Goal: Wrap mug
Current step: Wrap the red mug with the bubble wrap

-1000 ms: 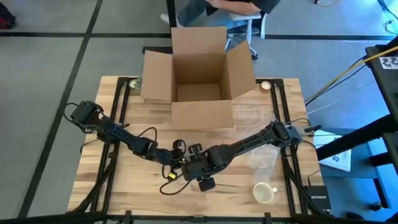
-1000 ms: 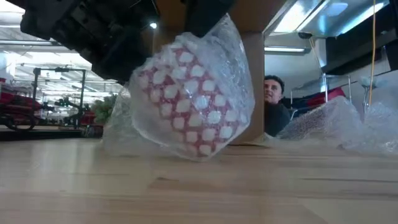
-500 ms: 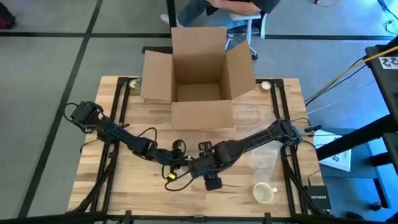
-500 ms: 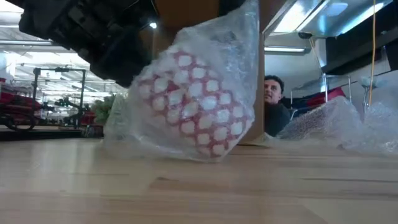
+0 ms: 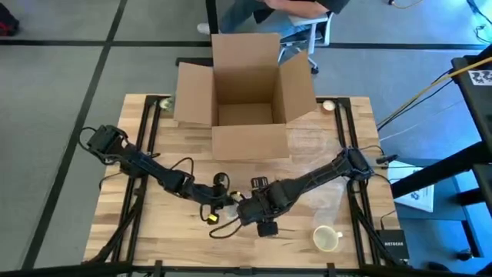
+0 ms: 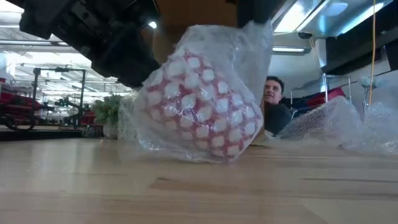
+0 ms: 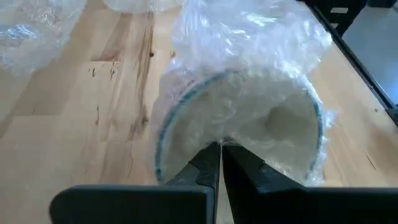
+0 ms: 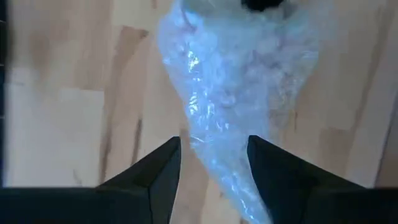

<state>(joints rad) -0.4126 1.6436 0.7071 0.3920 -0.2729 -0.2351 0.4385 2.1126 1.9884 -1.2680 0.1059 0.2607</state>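
Mug (image 6: 202, 106) sits near the front-centre of the tabletop (image 5: 161, 231), red with a white lattice pattern, tilted on its side and swathed in bubble wrap (image 6: 242, 56). Behind it the cardboard box (image 5: 244, 88) stands at the far edge with all four flaps spread, and its floor is bare brown card. A second, cream mug (image 5: 327, 238) stands upright by the front right corner, well apart from the action.

Left end effector (image 7: 221, 152) has its fingers pressed together, pinching the wrap right at the mug's open mouth; that wrist camera looks straight into the pale interior and the blue rim line. Right end effector (image 8: 211, 152) has its fingers apart, straddling a twisted tail of the wrap without closing on it.

From overhead the two arms meet mid-table and cover the mug almost completely; the wrap barely shows there. Level with the tabletop, the pattern and the tilt are plain, more loose bubble wrap (image 6: 348, 127) lies heaped to the right, and a person (image 6: 273, 112) is partly visible in the room behind.

Against a second ago, the bundle has rolled rightwards across the low view, and the right arm's wrist has slid right and nearer the front edge overhead.
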